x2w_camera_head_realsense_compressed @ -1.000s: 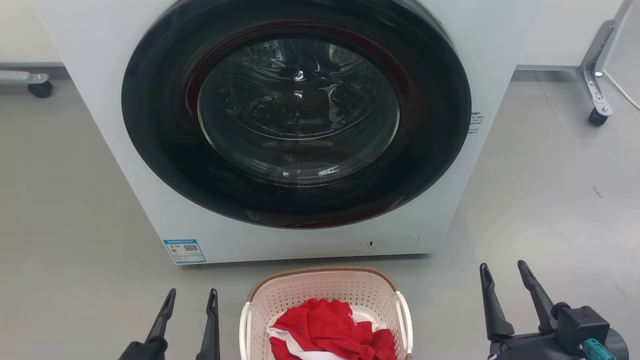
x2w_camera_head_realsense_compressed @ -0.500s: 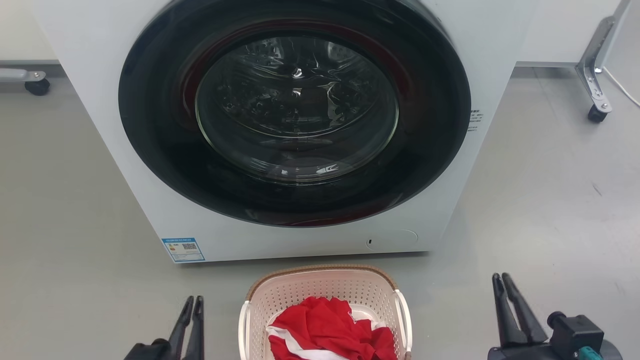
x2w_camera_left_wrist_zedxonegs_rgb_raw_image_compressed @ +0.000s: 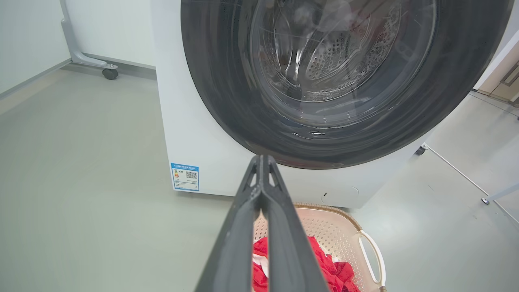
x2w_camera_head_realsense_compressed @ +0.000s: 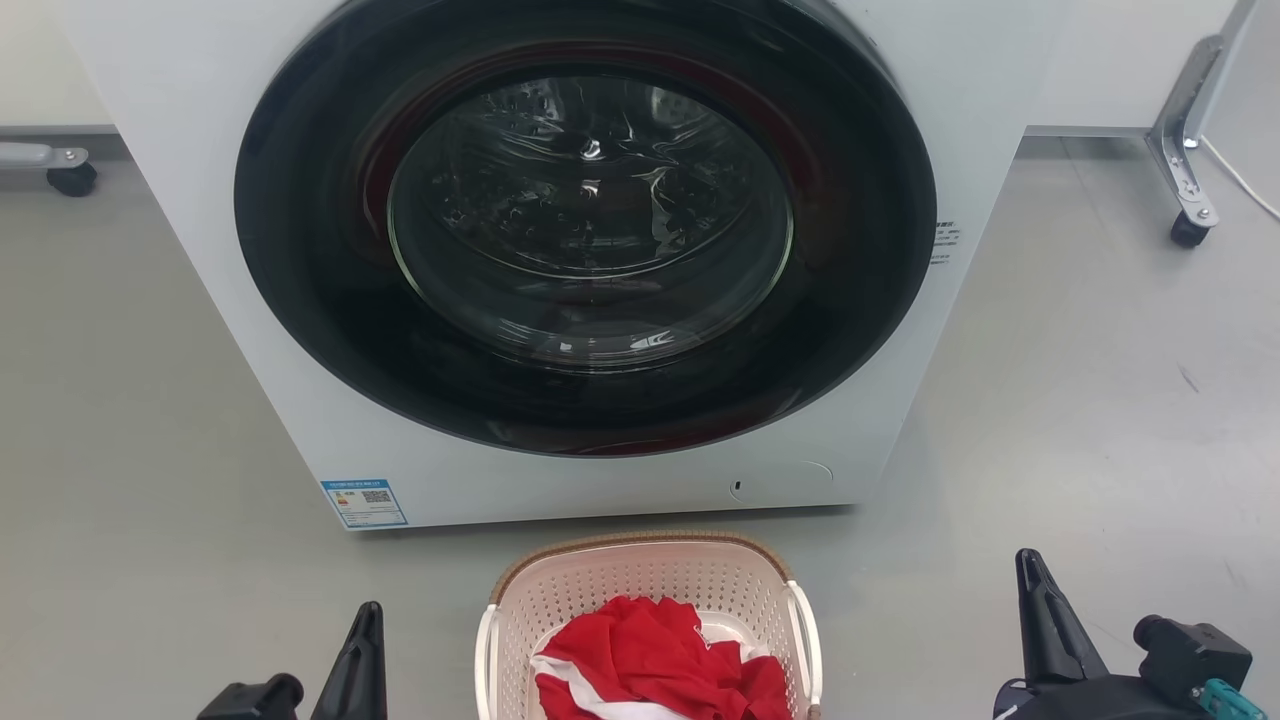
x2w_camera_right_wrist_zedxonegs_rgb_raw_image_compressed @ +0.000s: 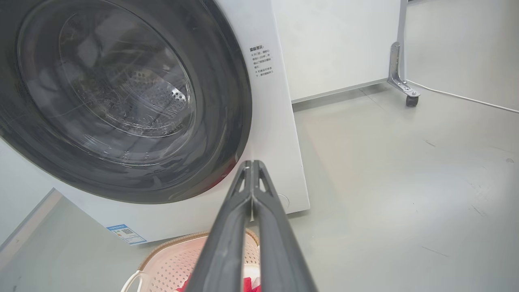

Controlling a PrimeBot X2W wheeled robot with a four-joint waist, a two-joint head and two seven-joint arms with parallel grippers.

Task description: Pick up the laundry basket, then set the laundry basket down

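Observation:
The laundry basket (x2w_camera_head_realsense_compressed: 640,575), cream-white and perforated with a brown woven-look rim and white side handles, stands on the grey floor just before the washing machine (x2w_camera_head_realsense_compressed: 590,250). Red and white cloth (x2w_camera_head_realsense_compressed: 655,665) lies inside it. My left gripper (x2w_camera_head_realsense_compressed: 368,615) is shut and empty, on the floor side left of the basket. My right gripper (x2w_camera_head_realsense_compressed: 1030,565) is shut and empty too, well to the basket's right. The left wrist view has the basket (x2w_camera_left_wrist_zedxonegs_rgb_raw_image_compressed: 344,227) at lower right behind the closed left gripper (x2w_camera_left_wrist_zedxonegs_rgb_raw_image_compressed: 262,159). In the right wrist view the basket (x2w_camera_right_wrist_zedxonegs_rgb_raw_image_compressed: 174,259) sits lower left of the closed right gripper (x2w_camera_right_wrist_zedxonegs_rgb_raw_image_compressed: 251,164).
The washing machine's round dark door is closed and looms close ahead. Metal stand legs on castors stand at the far left (x2w_camera_head_realsense_compressed: 70,175) and far right (x2w_camera_head_realsense_compressed: 1190,225). A white cable (x2w_camera_right_wrist_zedxonegs_rgb_raw_image_compressed: 466,97) runs on the floor at the right. Open grey floor lies on both sides.
Both grippers went from open to shut and dropped lower in the head view. The basket has stayed where it was.

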